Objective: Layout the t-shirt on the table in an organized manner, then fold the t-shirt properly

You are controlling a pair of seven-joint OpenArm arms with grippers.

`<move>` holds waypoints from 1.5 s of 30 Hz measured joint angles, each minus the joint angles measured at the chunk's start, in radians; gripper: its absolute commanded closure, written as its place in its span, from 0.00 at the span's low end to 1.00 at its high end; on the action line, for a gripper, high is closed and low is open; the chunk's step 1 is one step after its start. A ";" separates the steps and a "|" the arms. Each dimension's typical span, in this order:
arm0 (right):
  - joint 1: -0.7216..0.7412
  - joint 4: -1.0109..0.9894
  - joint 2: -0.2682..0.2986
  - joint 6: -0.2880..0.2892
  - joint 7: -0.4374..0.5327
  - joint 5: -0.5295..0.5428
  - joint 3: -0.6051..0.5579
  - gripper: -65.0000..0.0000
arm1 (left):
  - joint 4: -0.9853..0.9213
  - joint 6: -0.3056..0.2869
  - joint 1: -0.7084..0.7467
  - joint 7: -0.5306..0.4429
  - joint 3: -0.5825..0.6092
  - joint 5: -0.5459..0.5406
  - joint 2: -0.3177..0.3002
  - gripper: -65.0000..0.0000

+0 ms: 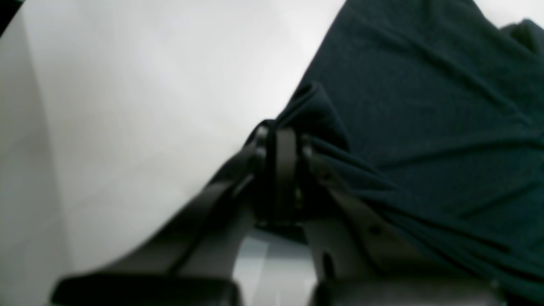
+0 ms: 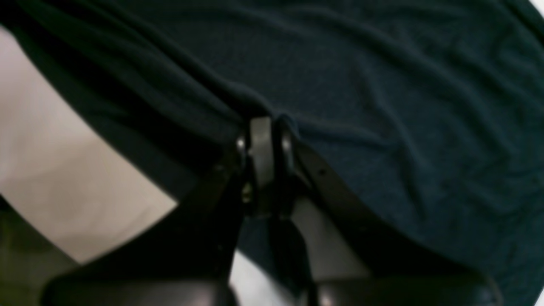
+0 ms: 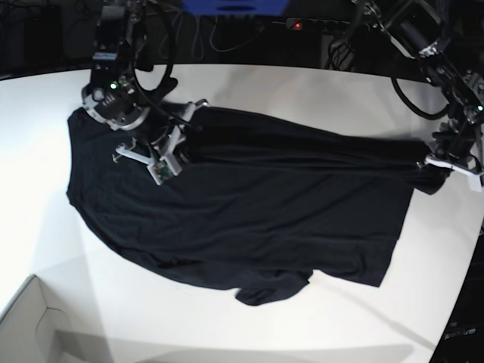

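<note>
The t-shirt [image 3: 242,219] is being shown spread over the middle of the table [image 3: 318,94], with its long axis running across the base view from the left side to the right side. A short sleeve [image 3: 272,289] is seen folded near the lower edge of the cloth, and a straight edge is seen at the right end. The fabric is being stretched along its upper border between the two grippers, and long creases are being drawn along that line. The remainder is lying flat, with soft wrinkles.

The right gripper [image 3: 185,115] is being held at the upper left part of the shirt, over the cloth itself. In the right wrist view, the right gripper [image 2: 265,127] is seen with its jaws brought together on a pinched ridge of black fabric, from which folds are radiating.

The left gripper [image 3: 432,168] is being held at the right end of the shirt, just at the cloth's edge, with bare table beyond it. In the left wrist view, the left gripper [image 1: 282,136] is seen with its jaws closed upon a bunched corner of the shirt [image 1: 425,127], which is being raised slightly off the white surface [image 1: 148,106].

A white box corner [image 3: 30,321] is being shown at the lower left, well apart from the shirt.
</note>
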 measured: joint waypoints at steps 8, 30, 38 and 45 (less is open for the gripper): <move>0.045 -0.091 0.000 0.000 -0.002 -0.006 0.000 1.00 | -0.013 0.000 -0.044 -0.014 0.062 0.012 -0.017 1.00; 0.122 -0.166 0.041 0.000 0.001 -0.002 0.005 1.00 | -0.268 0.006 -0.161 -0.021 0.138 0.012 -0.095 0.99; 0.122 -0.166 0.041 0.000 -0.001 -0.002 0.005 0.96 | -0.269 0.007 -0.161 -0.021 0.139 0.012 -0.095 0.91; 0.113 -0.163 0.039 0.000 -0.002 -0.001 0.016 0.60 | -0.269 0.008 -0.161 -0.021 0.137 0.012 -0.095 0.56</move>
